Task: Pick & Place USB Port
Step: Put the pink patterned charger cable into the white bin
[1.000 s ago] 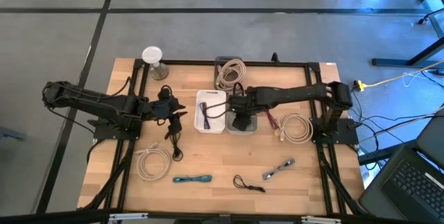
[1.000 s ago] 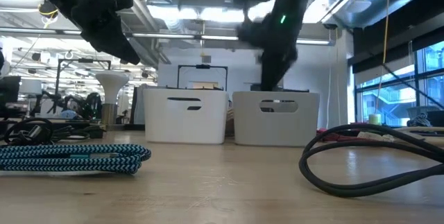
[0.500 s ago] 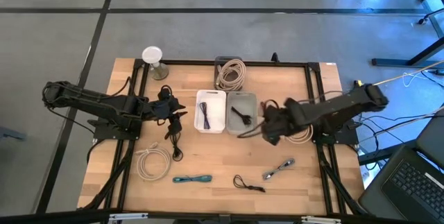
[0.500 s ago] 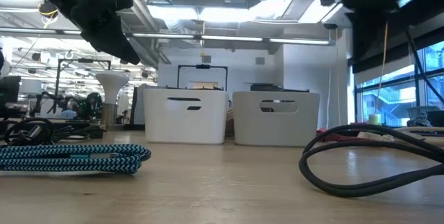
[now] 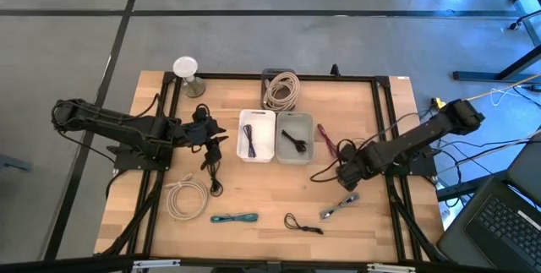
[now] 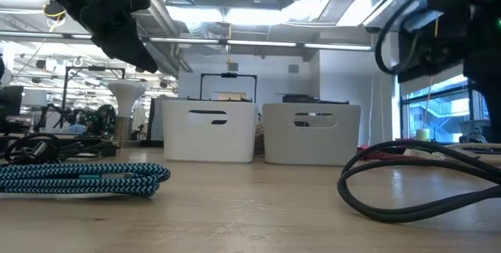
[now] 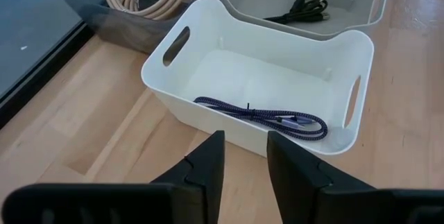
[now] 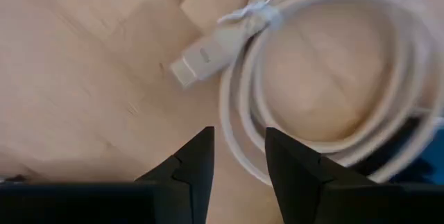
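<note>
A white, round-topped stand (image 5: 187, 73) sits upright at the far left corner of the wooden table (image 5: 270, 197), seen in the low view as a mushroom shape (image 6: 124, 108). Off the table's near right corner an open laptop (image 5: 499, 222) rests. A yellow cord (image 5: 473, 98) lies on the floor beyond the right edge.

A: What moved?
B: The right arm (image 5: 397, 144). 1 second ago it reached over the grey bin (image 5: 293, 137); now it has pulled back to its own side.
A: And its fingers?
B: They now hang over the coiled white cable (image 8: 326, 78), empty.
</note>
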